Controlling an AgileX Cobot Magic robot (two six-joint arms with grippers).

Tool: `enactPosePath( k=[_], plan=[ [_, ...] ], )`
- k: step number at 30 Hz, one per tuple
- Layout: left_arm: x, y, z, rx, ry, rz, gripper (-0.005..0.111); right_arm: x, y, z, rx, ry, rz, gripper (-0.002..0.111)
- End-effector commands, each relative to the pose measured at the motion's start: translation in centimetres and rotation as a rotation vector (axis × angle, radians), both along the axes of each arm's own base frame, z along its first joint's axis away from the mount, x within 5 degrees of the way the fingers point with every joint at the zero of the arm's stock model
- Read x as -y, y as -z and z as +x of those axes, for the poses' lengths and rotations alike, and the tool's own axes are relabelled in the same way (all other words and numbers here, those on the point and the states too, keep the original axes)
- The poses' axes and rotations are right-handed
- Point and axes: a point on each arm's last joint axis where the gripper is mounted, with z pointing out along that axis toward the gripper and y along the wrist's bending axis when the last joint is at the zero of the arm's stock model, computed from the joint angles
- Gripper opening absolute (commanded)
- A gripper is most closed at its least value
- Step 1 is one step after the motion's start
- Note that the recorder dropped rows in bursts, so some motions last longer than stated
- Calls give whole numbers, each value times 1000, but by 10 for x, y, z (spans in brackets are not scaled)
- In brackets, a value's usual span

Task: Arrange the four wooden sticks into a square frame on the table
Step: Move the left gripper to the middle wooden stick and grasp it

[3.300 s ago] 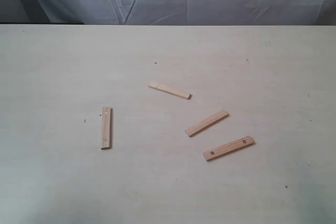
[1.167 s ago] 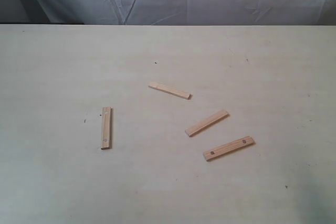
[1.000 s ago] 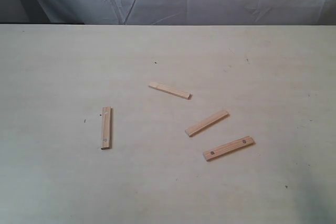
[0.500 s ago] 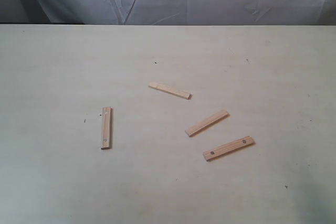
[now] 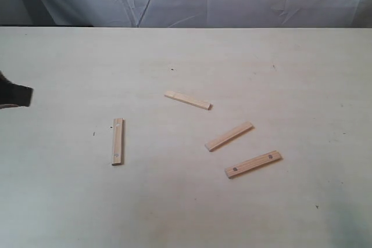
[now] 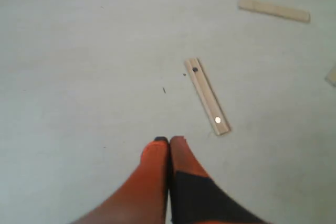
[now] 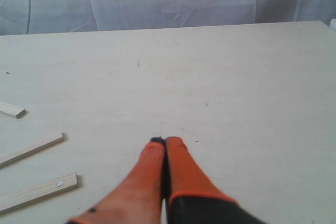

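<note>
**At frame left: left arm enters, sticks not yet engaged**

At the left edge of the exterior view, a dark part of the left arm (image 5: 16, 96) now shows. Half a second ago I saw only bare table (image 5: 279, 56) there. Nothing else has changed: all four sticks hold the positions they had in the earlier frames.

Stick positions, exterior view:

- Upright stick (image 5: 117, 142): left of centre, with its long axis running up and down the frame and a small hole near its lower end.
- Upper stick (image 5: 188, 100): centre, just above mid-frame, tilted slightly down to the right.
- Middle stick (image 5: 229, 136): right of centre, slanting up to the right.
- Holed stick (image 5: 253, 164): lower right of the middle stick and roughly parallel to it, with a dark hole near each end.

No stick touches another, so no corner of the square frame exists yet.

Left gripper (image 6: 169, 140): jaws together, nothing between them. Its wrist view shows the tips near the upright stick but clear of it.

Right gripper (image 7: 165, 141): jaws together and empty, outside the exterior frame and well apart from the sticks its wrist view shows.

I read the left arm's entry as the start of an approach to one of the sticks. The task stands at its first step, and the jaws must part before any pickup.
</note>
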Motion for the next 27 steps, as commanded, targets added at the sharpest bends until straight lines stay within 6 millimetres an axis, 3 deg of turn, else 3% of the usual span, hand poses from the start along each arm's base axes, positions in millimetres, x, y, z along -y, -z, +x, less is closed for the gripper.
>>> enactPosePath(
  k=[1,4,8,13,27],
  plan=[
    [38,19,41,-167,210,56,0,0,-1,0,18,6,3,0],
    [89,40,73,-240,367,102,0,0,-1,0,18,6,3,0],
    [144,58,95,-269,513,154,0,0,-1,0,18,5,5,0],
    [187,64,116,-251,606,196,0,0,-1,0,18,5,5,0],
    [249,94,165,-371,708,173,0,0,-1,0,18,5,5,0]
  ],
)
